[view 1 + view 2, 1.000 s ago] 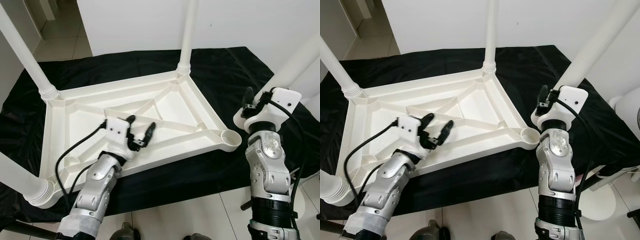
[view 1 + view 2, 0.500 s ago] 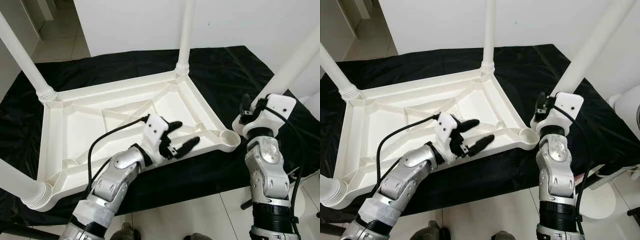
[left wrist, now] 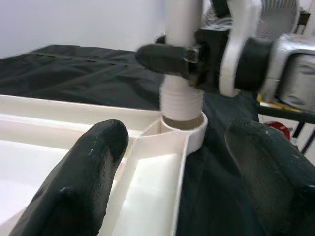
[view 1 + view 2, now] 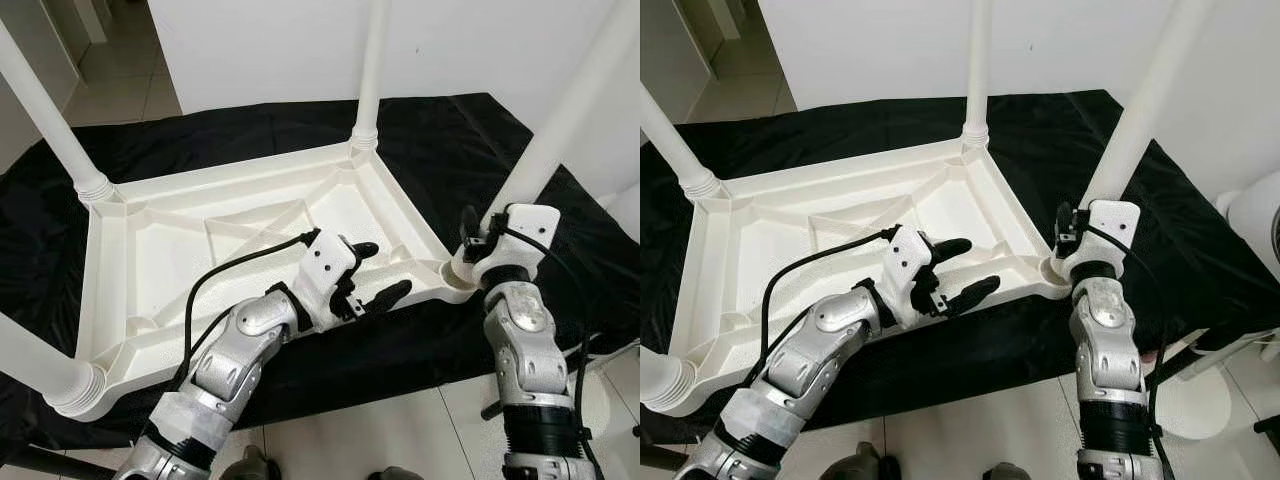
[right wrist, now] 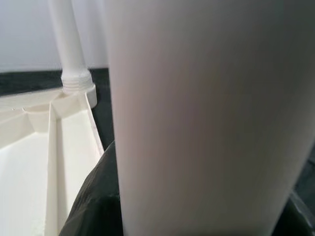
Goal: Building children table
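Note:
The white plastic tabletop lies upside down on black cloth. Three white legs stand in its corners: far left, far right and near left. My right gripper is shut on a fourth leg, which leans slightly. Its threaded end sits in the mouth of the near right corner socket. My left gripper is open with nothing between its fingers. It hovers over the near rim, just left of that socket.
Black cloth covers the low surface under the tabletop and hangs over its front edge. Tiled floor lies below my arms. A white wall stands behind. A white round object sits at the far right.
My right gripper has lowered the fourth leg onto the near right corner socket. My left gripper has swung from the middle of the tabletop toward that corner.

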Controlling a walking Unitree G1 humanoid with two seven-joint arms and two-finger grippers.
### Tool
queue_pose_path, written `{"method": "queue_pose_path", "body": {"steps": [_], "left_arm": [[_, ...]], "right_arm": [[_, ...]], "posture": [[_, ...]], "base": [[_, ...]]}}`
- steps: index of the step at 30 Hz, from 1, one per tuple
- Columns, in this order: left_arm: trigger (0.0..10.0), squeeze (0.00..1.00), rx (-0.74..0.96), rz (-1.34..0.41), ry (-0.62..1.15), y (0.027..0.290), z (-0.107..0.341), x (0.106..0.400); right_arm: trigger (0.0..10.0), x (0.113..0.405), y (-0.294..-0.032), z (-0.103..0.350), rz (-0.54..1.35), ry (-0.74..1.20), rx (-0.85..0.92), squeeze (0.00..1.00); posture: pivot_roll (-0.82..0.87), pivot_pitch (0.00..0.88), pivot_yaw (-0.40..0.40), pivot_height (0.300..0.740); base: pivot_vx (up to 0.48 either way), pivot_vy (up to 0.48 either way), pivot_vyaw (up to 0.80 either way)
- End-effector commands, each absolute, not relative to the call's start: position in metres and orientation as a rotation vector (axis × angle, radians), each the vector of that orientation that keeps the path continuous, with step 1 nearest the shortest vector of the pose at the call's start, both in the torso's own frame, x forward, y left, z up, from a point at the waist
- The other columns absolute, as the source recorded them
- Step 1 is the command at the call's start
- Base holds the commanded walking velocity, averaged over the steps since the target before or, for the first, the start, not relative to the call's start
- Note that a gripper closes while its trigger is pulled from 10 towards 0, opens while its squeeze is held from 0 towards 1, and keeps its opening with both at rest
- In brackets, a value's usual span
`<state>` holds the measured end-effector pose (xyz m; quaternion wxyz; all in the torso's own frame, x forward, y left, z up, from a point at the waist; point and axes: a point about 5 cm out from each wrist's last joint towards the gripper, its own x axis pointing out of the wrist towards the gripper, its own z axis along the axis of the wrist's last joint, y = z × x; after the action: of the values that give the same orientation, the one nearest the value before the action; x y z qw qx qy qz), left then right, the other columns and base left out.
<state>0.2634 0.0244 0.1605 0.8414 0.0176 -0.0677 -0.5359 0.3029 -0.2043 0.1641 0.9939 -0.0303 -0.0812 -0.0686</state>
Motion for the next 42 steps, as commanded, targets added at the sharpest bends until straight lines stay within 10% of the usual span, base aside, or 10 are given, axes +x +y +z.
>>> {"method": "queue_pose_path", "body": {"steps": [1,26,42], "left_arm": [[10.0,0.00,0.060,-1.197,-0.136,0.022,0.160,0.260],[10.0,0.00,0.111,-1.208,-0.145,0.016,0.160,0.259],[10.0,0.00,0.115,-1.231,-0.155,0.012,0.163,0.260]], "right_arm": [[10.0,0.304,-0.203,0.160,-0.124,-0.148,-0.047,0.00],[10.0,0.277,-0.204,0.124,0.083,-0.058,-0.237,0.00],[10.0,0.286,-0.214,0.123,-0.061,-0.096,0.016,0.00]], "posture": [[0.00,0.010,0.018,0.740],[-0.01,0.008,0.015,0.740],[-0.02,0.000,0.039,0.740]], "base": [[0.000,0.000,0.00],[0.000,0.000,0.00],[0.000,0.000,0.00]]}}
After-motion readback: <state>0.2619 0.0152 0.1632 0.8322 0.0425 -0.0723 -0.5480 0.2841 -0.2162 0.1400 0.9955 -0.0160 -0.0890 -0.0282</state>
